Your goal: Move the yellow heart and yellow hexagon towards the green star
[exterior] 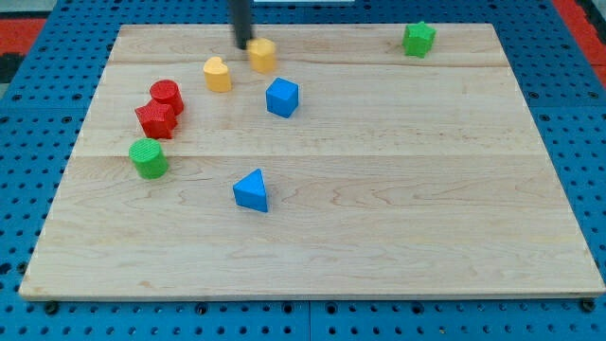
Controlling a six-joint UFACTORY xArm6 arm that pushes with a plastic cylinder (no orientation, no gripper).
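The yellow heart (217, 74) lies at the view's upper left of the wooden board. The yellow hexagon (262, 55) lies just to its right, nearer the top edge. The green star (418, 38) sits far off at the view's upper right. My tip (244, 44) stands right at the hexagon's left side, touching or nearly touching it, above and right of the heart.
A blue block (282, 97) lies below the hexagon. A blue triangle (252, 190) lies mid-board. A red cylinder (166, 95) and red star (155, 119) touch at the left, with a green cylinder (149, 158) below them. The board's top edge (312, 26) is close.
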